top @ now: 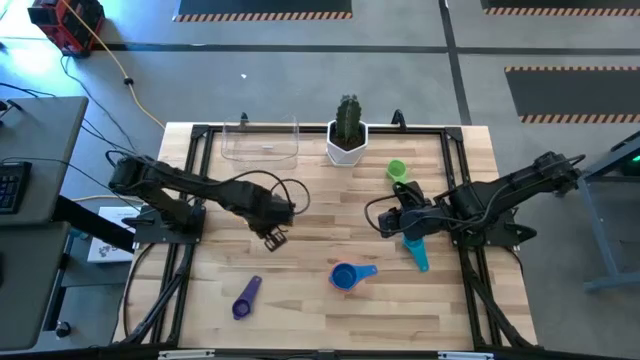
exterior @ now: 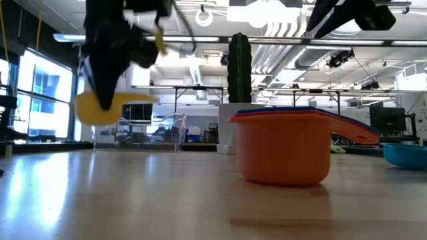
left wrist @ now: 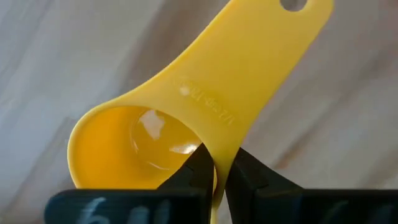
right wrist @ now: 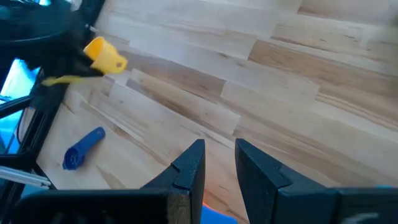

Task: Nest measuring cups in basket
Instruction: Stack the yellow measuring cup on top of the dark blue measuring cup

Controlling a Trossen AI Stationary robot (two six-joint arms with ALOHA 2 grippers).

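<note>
My left gripper is shut on a yellow measuring cup and holds it above the table, left of the middle. The clear basket stands at the far edge, beside the white cactus pot. A stack of cups, blue on top and orange at the bottom, sits on its base near the front. A purple cup, a teal cup and a green cup lie on the wood. My right gripper hovers right of centre, its fingers slightly apart with nothing between them. My left gripper pinches the yellow cup's bowl wall where the handle joins it. One finger stands over the inside of the bowl, the other outside it. The fingers point down from above. The cup is lifted clear of the table, handle stretching away from the fingers.
Black frame rails run along the table's left, right and far sides. Bare wood lies between the basket and the loose cups. A desk with a keyboard stands off the table's left side.
</note>
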